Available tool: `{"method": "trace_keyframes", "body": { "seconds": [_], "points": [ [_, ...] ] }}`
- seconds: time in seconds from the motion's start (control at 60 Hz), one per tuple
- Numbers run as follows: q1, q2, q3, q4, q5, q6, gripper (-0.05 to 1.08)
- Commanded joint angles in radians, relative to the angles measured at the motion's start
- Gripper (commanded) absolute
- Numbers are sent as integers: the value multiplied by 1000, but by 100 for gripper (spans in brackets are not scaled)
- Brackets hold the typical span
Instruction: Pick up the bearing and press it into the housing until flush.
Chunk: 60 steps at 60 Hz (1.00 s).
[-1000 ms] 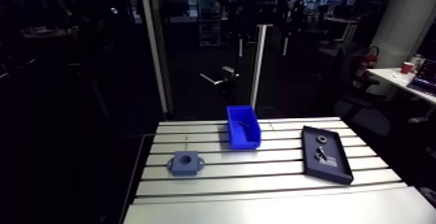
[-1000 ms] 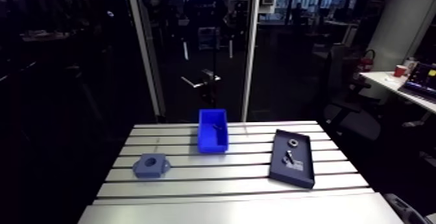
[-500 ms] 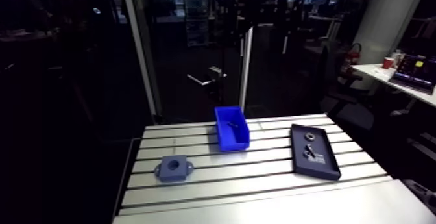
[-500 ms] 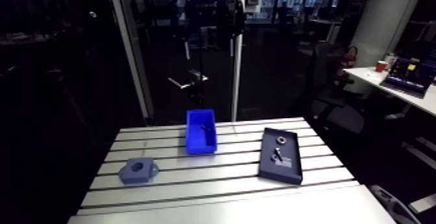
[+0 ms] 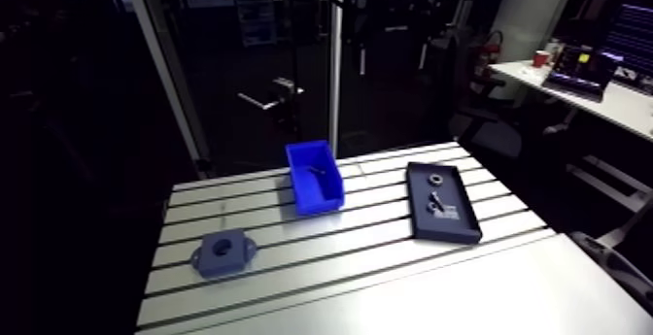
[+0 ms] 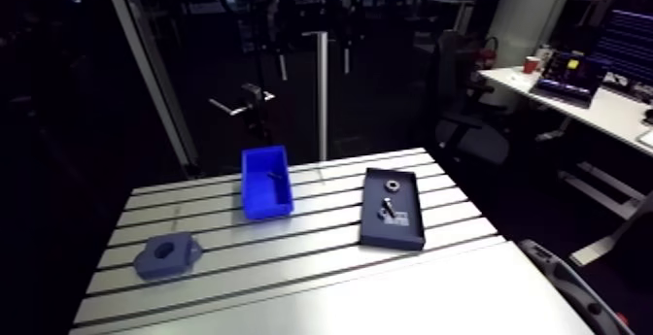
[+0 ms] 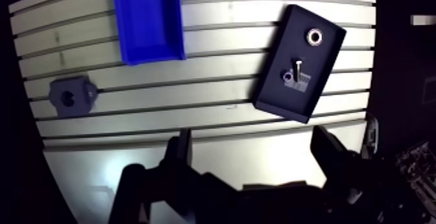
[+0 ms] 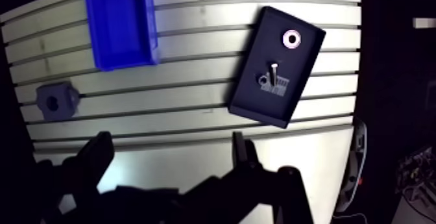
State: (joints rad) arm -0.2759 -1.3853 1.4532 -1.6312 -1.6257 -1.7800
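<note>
With the hand (image 7: 252, 136) spread open and empty high above the counter (image 7: 194, 110), it should descend centred over the bearing (image 7: 316, 36), lying at the black tray's (image 7: 321, 61) far end, well apart from the housing (image 7: 69, 97).

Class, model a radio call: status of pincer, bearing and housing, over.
Pincer open, empty, high over table. Bearing lying in black tray. Housing apart, bore empty. Blue bin beyond their line.
</note>
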Motion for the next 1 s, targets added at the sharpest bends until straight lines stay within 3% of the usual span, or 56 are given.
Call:
{"method": "trace_keyframes", "body": {
  "seconds": [0.017, 0.267, 0.417, 0.633, 1.0],
  "points": [
    [-47, 56, -6, -49, 2, -6, 0],
    [-71, 88, -18, -57, 8, 9, 0],
    [-71, 115, -23, -60, -4, 28, 0],
    [-92, 164, -38, -120, -7, 28, 0],
    [-151, 217, -43, -132, -6, 9, 0]
  ]
}}
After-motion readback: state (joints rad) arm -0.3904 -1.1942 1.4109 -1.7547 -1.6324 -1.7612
